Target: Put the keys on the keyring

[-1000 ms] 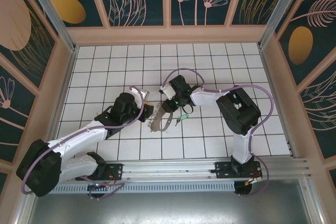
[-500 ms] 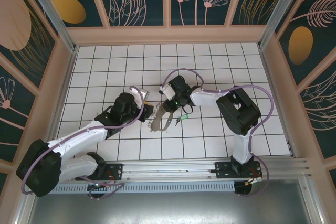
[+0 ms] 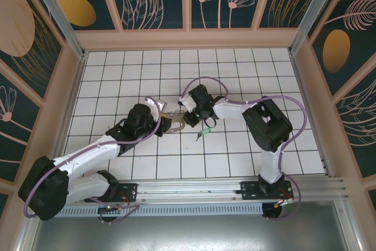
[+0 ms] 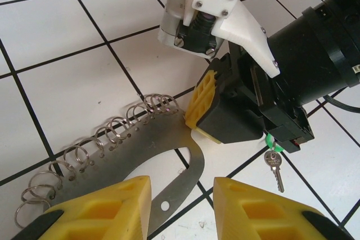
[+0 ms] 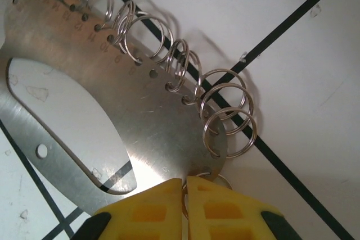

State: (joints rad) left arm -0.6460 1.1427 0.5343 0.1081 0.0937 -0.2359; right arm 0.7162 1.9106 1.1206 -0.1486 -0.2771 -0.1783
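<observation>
Firmly brace the keyring (image 5: 140,122): right jaws pinch its edge; clamp the part-spread, empty left jaws on it before threading the key (image 4: 274,162).

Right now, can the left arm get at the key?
Doubtful. The key's green head sits close beside the right gripper, and the keyring lies between the left jaws.

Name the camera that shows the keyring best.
The right wrist view. There the keyring is close and sharp, with its punched holes and wire rings all distinct. The left wrist view shows it from farther off, with its lower part hidden. The top view gives a small, thin shape with no detail.
</observation>
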